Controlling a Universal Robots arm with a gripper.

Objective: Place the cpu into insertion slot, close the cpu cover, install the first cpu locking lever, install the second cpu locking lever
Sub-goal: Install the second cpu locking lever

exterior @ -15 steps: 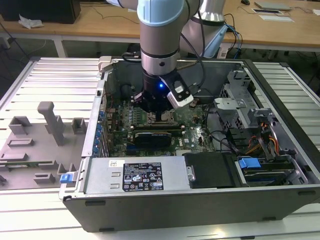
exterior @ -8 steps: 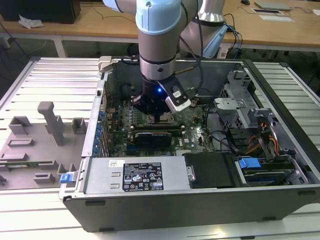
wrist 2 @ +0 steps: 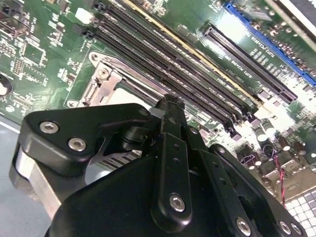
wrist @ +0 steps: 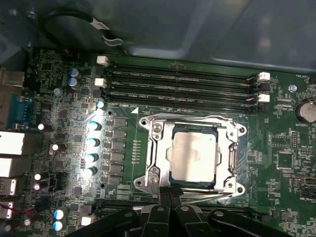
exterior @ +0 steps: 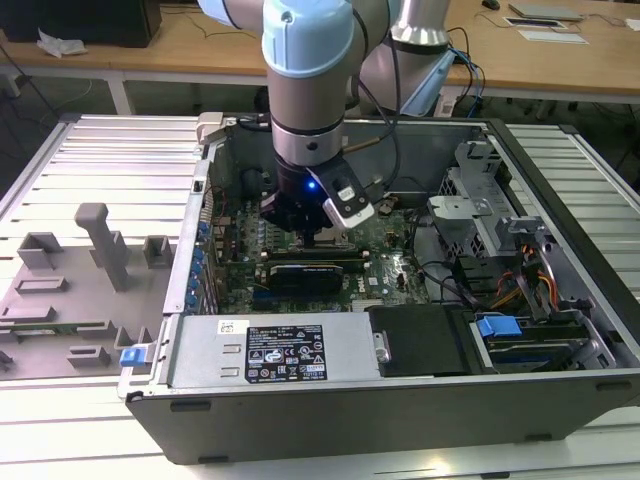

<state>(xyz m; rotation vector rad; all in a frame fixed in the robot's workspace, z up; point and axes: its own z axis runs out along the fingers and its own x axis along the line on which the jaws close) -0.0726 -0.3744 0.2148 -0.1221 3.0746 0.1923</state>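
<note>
Cpu (wrist: 193, 154) flat in insertion slot (wrist: 217, 183), cpu cover (wrist: 233, 148) closed.

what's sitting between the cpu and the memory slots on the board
In the first wrist view, the silver cpu cover frame edge lies between the cpu and the memory slots, then a thin strip of green board.

Even room light in the exterior view; glare whitens capacitors (wrist: 92, 142) in the first wrist view.
</note>
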